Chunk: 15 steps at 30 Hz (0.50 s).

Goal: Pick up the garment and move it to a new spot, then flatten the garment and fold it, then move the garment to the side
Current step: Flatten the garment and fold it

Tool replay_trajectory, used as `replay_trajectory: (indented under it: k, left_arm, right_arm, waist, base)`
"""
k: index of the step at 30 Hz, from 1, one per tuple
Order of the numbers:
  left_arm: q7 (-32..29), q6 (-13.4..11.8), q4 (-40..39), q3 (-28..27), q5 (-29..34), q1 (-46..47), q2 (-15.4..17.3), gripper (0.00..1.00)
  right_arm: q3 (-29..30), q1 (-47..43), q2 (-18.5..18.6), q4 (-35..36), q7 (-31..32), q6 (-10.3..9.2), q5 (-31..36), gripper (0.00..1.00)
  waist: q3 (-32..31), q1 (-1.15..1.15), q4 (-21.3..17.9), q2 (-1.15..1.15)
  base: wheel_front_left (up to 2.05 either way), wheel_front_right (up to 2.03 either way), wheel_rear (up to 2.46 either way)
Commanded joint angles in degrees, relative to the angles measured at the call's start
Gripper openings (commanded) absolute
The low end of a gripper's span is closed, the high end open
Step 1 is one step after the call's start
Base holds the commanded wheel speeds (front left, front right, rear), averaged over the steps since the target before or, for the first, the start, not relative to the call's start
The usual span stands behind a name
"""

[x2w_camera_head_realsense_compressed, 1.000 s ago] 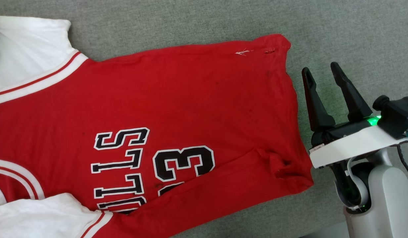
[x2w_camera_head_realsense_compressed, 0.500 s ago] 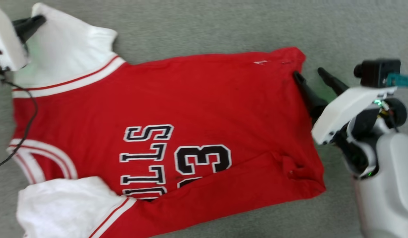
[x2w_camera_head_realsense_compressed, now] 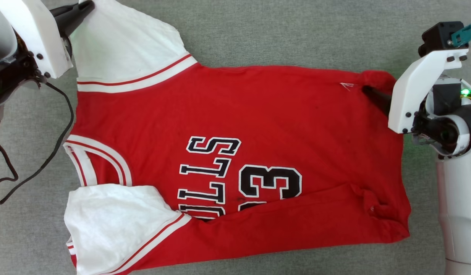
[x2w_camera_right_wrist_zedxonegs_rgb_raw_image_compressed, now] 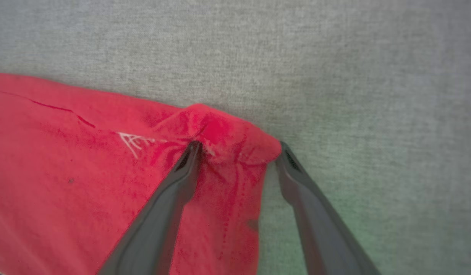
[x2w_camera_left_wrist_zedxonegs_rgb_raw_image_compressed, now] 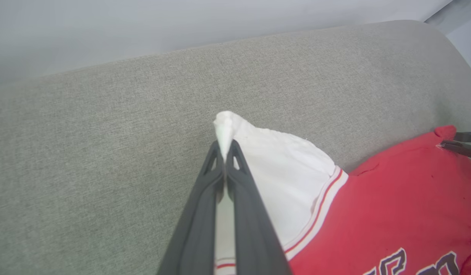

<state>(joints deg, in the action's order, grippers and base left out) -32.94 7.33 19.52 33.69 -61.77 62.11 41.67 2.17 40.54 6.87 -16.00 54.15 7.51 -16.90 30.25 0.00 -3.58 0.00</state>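
Garment [x2w_camera_head_realsense_compressed: 258,114], red, black white-outlined lettering [x2w_camera_head_realsense_compressed: 208,172] "LLS" beside numeral [x2w_camera_head_realsense_compressed: 269,182] "3"

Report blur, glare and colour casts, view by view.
Head view: sharp, evenly lit, garment lettering crisp. Left wrist view: pale haze across the top, left gripper soft. Right wrist view: soft throughout, green tint on the surface beside the right gripper.

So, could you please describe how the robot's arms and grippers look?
The left gripper and right gripper have two long, dark, tapering fingers on white angular mounts with screws. The right forearm is pale grey; its wrist has a green light and a black camera block with a teal plug. A black cable loops from the left arm.
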Motion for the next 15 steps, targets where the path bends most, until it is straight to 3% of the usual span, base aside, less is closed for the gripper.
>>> replay_trajectory:
  k: [1,7,15]
  left_arm:
    - [0.48,0.1,-0.1,0.26,-0.09,0.36,0.0,0.0]
    - [2.02,0.17,0.01,1.2,-1.27,0.04,0.13,0.0]
    - [7.07,0.18,-0.88,1.76,-3.11,-2.38,1.28,0.0]
  right_arm:
    - [-0.44,-3.42,-1.23,-3.57,3.18,-0.04,1.05,0.0]
    - [1.16,-2.62,-1.72,-1.43,7.2,-0.04,3.22,0.0]
    - [3.73,-1.17,-0.92,7.06,0.87,-0.04,2.49,0.0]
  waist:
    - [0.16,0.0,0.25,0.0]
    - [-0.01,0.0,0.58,0.0]
    - [-3.44,0.0,0.79,0.0]
  base:
    - [0.0,0.0,0.0]
    - [0.0,0.0,0.0]
    - [0.0,0.0,0.0]
